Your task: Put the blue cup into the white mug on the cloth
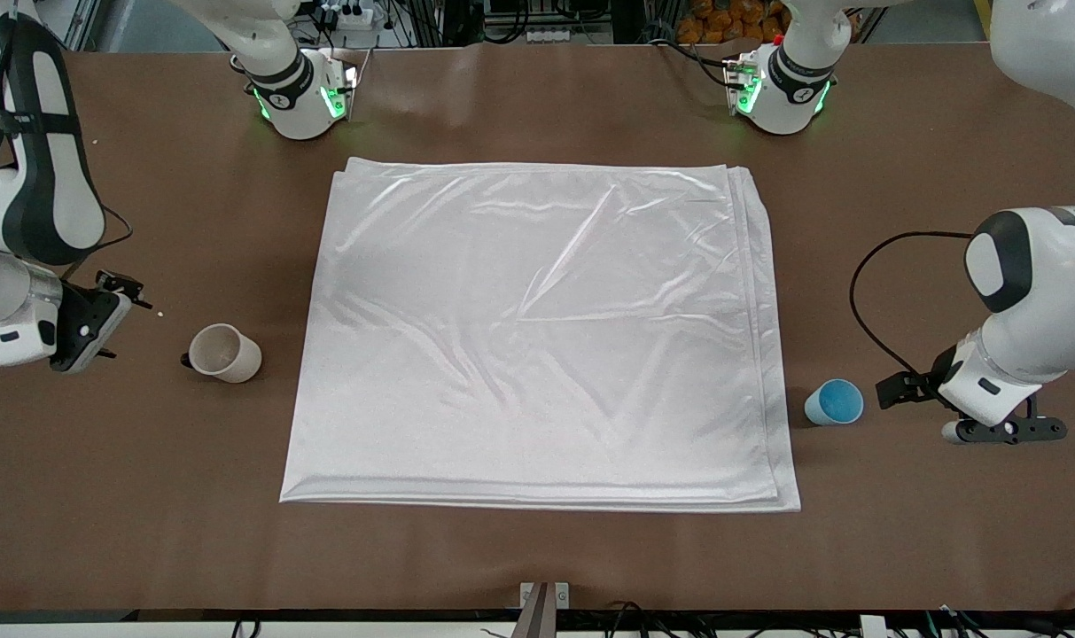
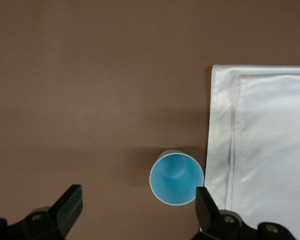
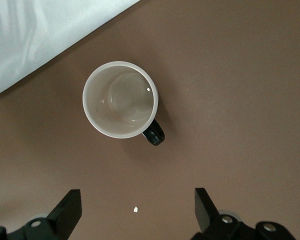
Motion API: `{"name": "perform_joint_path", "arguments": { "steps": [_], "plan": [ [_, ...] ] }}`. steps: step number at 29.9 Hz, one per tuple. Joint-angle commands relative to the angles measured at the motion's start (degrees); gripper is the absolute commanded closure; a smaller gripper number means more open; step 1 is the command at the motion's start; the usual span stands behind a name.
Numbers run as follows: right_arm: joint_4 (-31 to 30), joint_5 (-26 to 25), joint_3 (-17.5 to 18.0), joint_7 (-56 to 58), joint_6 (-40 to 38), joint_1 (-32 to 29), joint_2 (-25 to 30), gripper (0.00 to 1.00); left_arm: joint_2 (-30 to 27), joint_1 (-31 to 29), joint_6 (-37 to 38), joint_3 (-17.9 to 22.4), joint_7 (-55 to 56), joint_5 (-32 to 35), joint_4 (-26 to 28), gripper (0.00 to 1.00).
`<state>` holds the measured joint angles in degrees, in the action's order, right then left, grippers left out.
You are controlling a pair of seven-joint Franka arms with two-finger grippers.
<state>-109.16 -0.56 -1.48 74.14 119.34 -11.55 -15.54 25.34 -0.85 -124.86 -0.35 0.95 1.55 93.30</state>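
Note:
The blue cup (image 1: 834, 401) (image 2: 176, 178) stands upright on the brown table, just off the cloth's edge toward the left arm's end. The white mug (image 1: 225, 353) (image 3: 120, 99) stands upright on the table toward the right arm's end, its black handle turned away from the cloth. Between them the folded white cloth (image 1: 537, 337) (image 2: 270, 150) (image 3: 40, 35) lies flat with nothing on it. My left gripper (image 1: 1005, 431) (image 2: 138, 207) hovers open over bare table beside the cup, one fingertip close to its rim. Open and holding nothing, my right gripper (image 1: 122, 319) (image 3: 137, 210) hangs over bare table beside the mug.
A tiny white crumb (image 1: 161, 313) (image 3: 135, 209) lies on the table under the right gripper. A black cable (image 1: 865, 292) loops from the left arm above the table near the cup. Both arm bases (image 1: 302, 89) (image 1: 781, 84) stand along the table's edge farthest from the front camera.

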Motion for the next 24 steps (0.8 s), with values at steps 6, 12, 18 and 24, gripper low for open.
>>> {"name": "perform_joint_path", "arguments": {
  "steps": [6,12,18,24],
  "plan": [
    [0.26,1.17,0.33,8.56,4.32,0.39,-4.23,0.00,4.46,-0.38,-1.00,-0.36,-0.78,1.53,-0.49,0.00],
    [0.26,1.26,0.42,14.80,6.52,0.83,-6.34,0.00,6.30,-0.47,-1.08,-0.36,-0.87,1.53,-0.67,0.00],
    [0.26,1.26,0.42,22.36,7.49,0.83,-7.75,0.00,8.15,-0.12,-1.26,-0.36,-0.86,1.44,-0.67,0.00],
    [0.26,1.26,0.42,29.30,8.46,1.18,-9.42,0.00,9.64,0.23,-1.44,-0.44,-0.78,1.44,-0.84,0.00]
  ]
}}
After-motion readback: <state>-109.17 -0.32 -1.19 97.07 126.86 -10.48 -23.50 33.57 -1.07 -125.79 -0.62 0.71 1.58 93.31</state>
